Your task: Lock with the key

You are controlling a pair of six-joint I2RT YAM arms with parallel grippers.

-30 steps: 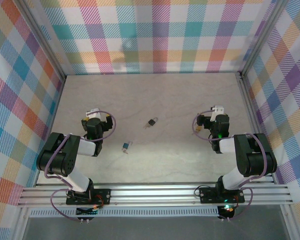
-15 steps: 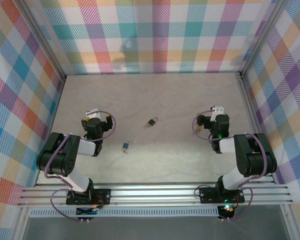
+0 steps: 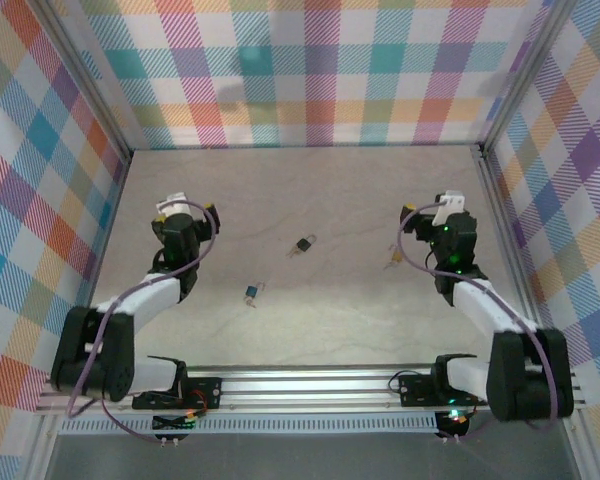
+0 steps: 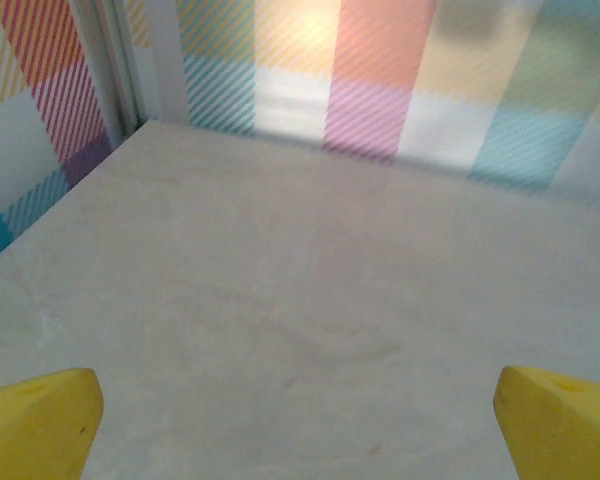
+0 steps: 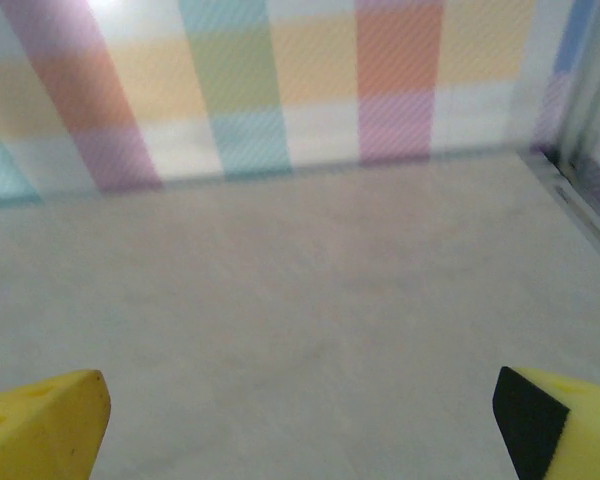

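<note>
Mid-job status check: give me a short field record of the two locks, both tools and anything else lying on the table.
blue lock: flat on the table, toward the left arm's side, a key at its lower end
black lock: on the table near the middle, a key at its lower-left end
left tool: open, empty, off to the left of the blue lock
right tool: open, empty, off to the right of the black lock
other item: small brass-gold piece on the table, near the right tool
progress: each lock appears to have its key at it already

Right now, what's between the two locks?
Nothing. In the top view, only bare tabletop runs from the blue lock to the black one.
</note>
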